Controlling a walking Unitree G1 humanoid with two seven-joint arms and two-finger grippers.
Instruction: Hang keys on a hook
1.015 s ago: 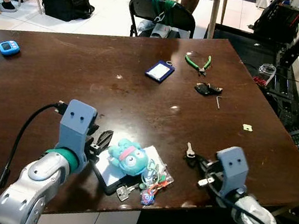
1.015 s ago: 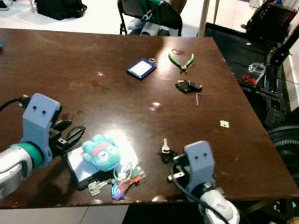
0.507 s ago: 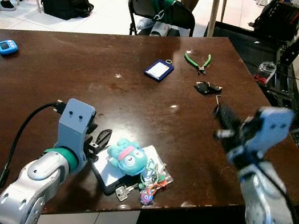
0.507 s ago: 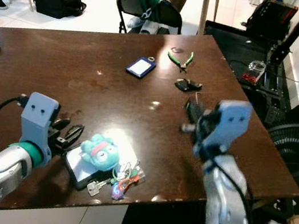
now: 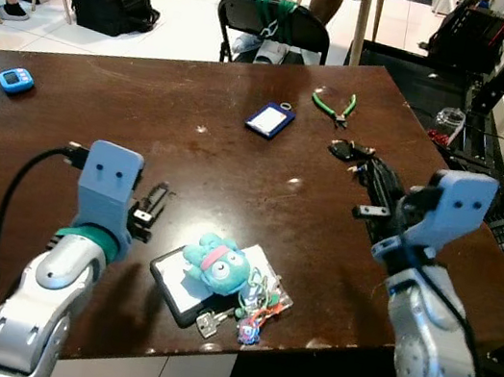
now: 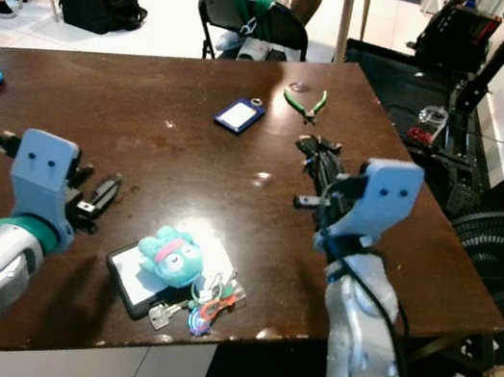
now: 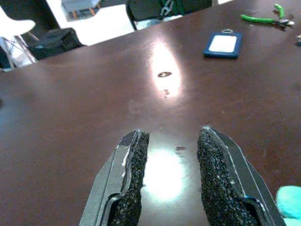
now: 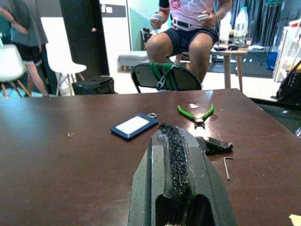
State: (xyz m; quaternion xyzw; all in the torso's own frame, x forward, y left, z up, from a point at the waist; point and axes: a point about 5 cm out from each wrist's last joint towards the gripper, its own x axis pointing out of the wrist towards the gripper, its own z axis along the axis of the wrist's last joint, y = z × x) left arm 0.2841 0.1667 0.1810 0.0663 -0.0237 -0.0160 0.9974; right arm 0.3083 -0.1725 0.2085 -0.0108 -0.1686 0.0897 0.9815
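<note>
- Head views: your left hand (image 5: pixel 154 202) hovers low over the dark desk (image 5: pixel 95 136), just left of the teal plush keychain (image 5: pixel 215 262). That plush lies on a white-faced black card (image 5: pixel 178 285) near the front edge, with the keys (image 5: pixel 214 321) and coloured trinkets (image 5: pixel 254 318) beside it. Your right hand (image 5: pixel 377 181) is raised over the right side of the desk, close to a small black key fob (image 5: pixel 349 150). Green pliers (image 5: pixel 334 104), a blue badge holder (image 5: pixel 270 119) and a blue gadget (image 5: pixel 15 80) lie farther back.
- Left wrist view: your left hand's pads (image 7: pixel 135 178) stand well apart over bare desk, holding nothing.
- Right wrist view: your right hand's fingers (image 8: pixel 173 160) are pressed together; whether a key sits between them cannot be told. A seated person (image 8: pixel 188 28) is beyond a black folding chair (image 8: pixel 165 77).
</note>
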